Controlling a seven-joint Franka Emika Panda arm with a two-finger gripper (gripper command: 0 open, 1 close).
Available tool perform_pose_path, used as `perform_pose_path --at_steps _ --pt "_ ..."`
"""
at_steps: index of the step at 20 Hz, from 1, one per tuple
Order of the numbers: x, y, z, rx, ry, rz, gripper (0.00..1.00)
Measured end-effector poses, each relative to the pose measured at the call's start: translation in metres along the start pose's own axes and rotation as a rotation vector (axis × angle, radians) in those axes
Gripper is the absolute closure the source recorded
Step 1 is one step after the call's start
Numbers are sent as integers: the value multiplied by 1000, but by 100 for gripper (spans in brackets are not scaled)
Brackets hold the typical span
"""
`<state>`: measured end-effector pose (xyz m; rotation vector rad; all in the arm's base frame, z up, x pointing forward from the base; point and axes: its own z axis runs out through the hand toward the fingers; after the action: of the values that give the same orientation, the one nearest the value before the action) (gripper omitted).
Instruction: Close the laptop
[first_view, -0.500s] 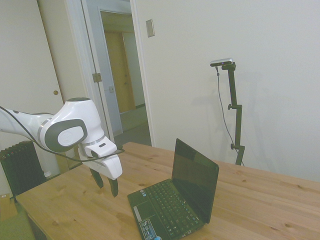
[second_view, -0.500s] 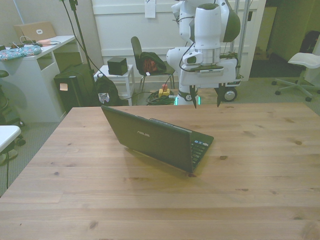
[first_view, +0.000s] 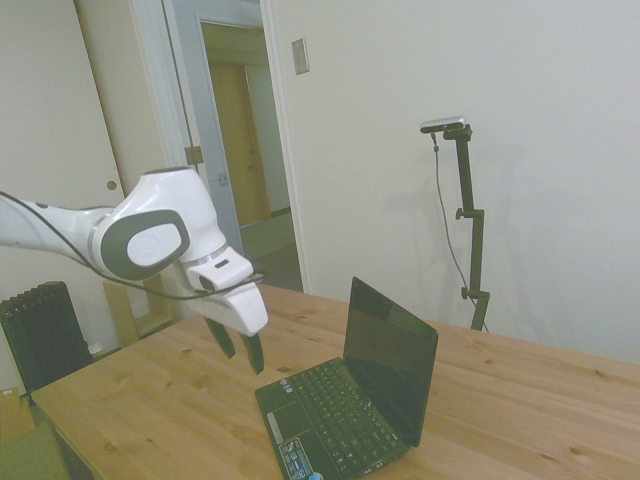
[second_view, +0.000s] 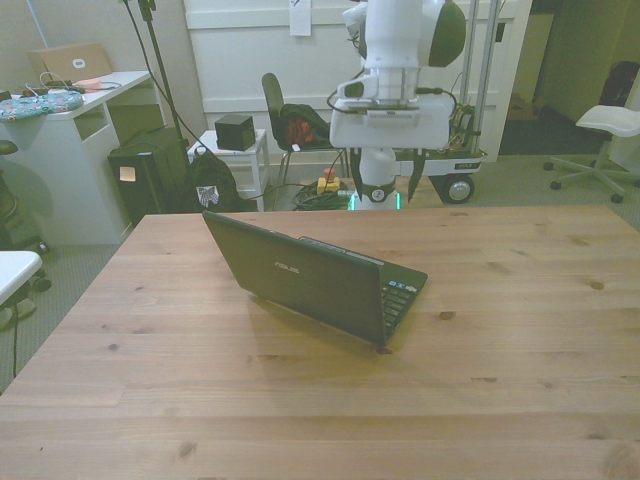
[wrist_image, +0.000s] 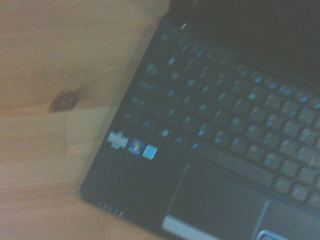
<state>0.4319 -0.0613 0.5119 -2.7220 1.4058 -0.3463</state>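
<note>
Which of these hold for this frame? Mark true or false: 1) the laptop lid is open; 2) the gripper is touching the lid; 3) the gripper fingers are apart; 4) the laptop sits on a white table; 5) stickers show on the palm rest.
1) True: the laptop stands open, screen upright.
2) False: the gripper hangs in the air beside the keyboard end, clear of the lid.
3) True: the front view shows a gap between the fingers.
4) False: the table is wooden.
5) True: small stickers sit near the trackpad.
</note>
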Motion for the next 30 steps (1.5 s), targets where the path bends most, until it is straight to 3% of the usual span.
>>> perform_pose_path --at_steps 6,15,24,30 --pt "87 3 -73 25 65 109 0" --pt "227 16 -91 -9 111 267 0" --pt "311 11 -30 9 34 371 0" --pt "322 -21 29 -5 -50 359 0"
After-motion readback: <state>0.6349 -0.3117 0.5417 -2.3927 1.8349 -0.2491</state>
